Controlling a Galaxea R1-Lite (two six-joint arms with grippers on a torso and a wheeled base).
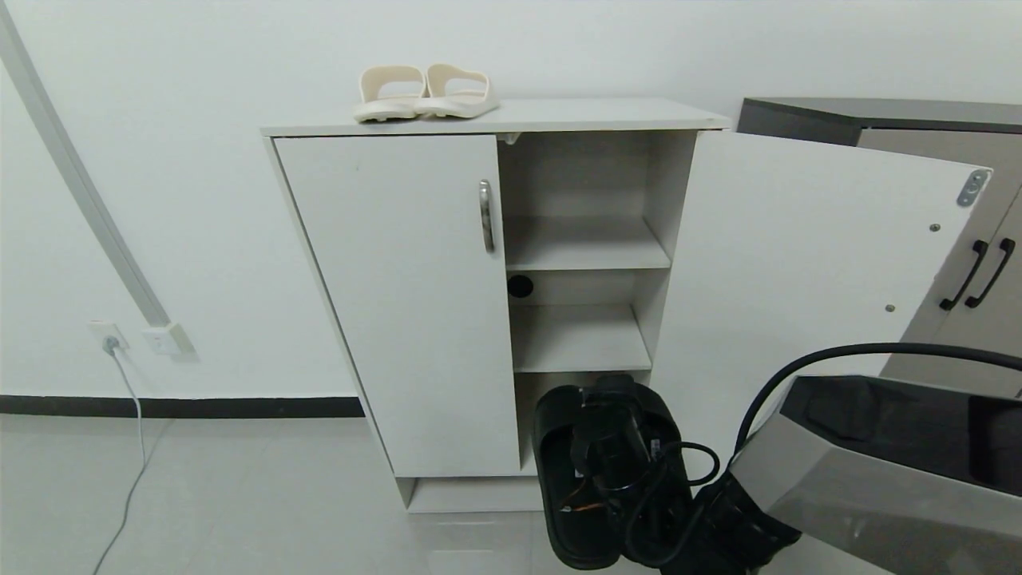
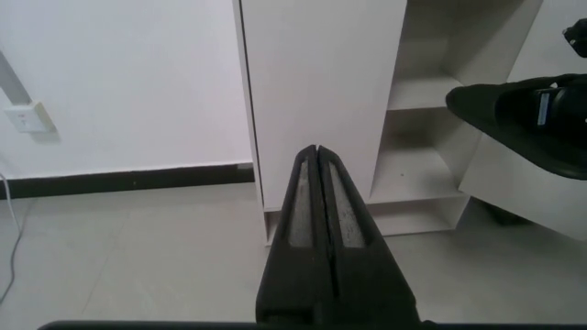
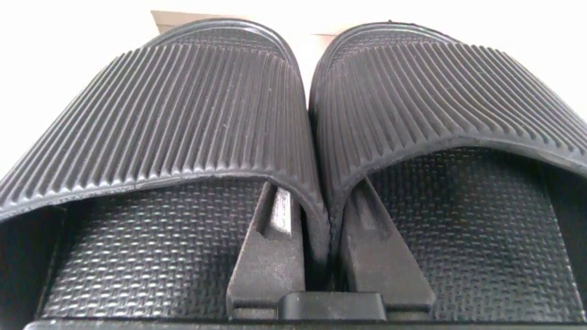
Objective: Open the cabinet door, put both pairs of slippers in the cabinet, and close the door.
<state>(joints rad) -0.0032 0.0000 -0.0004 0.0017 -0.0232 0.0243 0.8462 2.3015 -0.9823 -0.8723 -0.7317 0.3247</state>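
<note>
Right claw [image 3: 316, 220] is clamped on the black slippers [image 3: 183, 110]. Its two fingers [image 3: 271, 247] run up under the ribbed straps, one inside each shoe, pinching the adjoining strap edges together so that the pair hangs as one bundle. In the head view the black pair sits at the lower centre of the frame [image 1: 559, 479], soles side by side, just in front of the lowest compartment [image 1: 525, 423] of the white cabinet [image 1: 671, 184]. The right door [image 1: 798, 279] stands swung wide at centre right, while the left door [image 1: 399, 303] is closed, its metal handle [image 1: 485, 216] at its inner edge. Two bare shelves [image 1: 587, 243] show above.

Left claw [image 2: 316, 183] is pressed flat together with nothing in it, low in front of the closed door.

Beige slippers [image 1: 427, 92] lie side by side on the cabinet top at the upper centre, touching each other.

These slides look like moulded foam or rubber: probably light, bendy and a little springy. The ribbing should give the fingers good purchase, but a pinch on the inner strap edges alone may let the pair sag or twist. The beige pair would likely take the same hold, fingers entering under both straps where the two shoes meet.
</note>
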